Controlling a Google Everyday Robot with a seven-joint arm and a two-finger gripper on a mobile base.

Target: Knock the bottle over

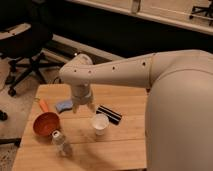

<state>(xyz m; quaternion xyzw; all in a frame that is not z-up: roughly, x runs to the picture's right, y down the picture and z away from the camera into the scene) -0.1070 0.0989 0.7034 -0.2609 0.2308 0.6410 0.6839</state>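
The bottle (pixel 60 143) is small, clear plastic with a white cap. It stands upright on the wooden table (pixel 120 145) near the front left, just right of an orange bowl. My gripper (pixel 83 107) hangs from the white arm over the middle of the table, above and to the right of the bottle and apart from it. A white paper cup (pixel 100 123) stands upright just right of the gripper.
An orange bowl (pixel 46 124) with an orange carrot behind it sits at the table's left. A blue sponge-like object (pixel 64 105) lies behind it. A black flat packet (pixel 109 114) lies behind the cup. A black office chair (pixel 25 45) stands beyond the table's left.
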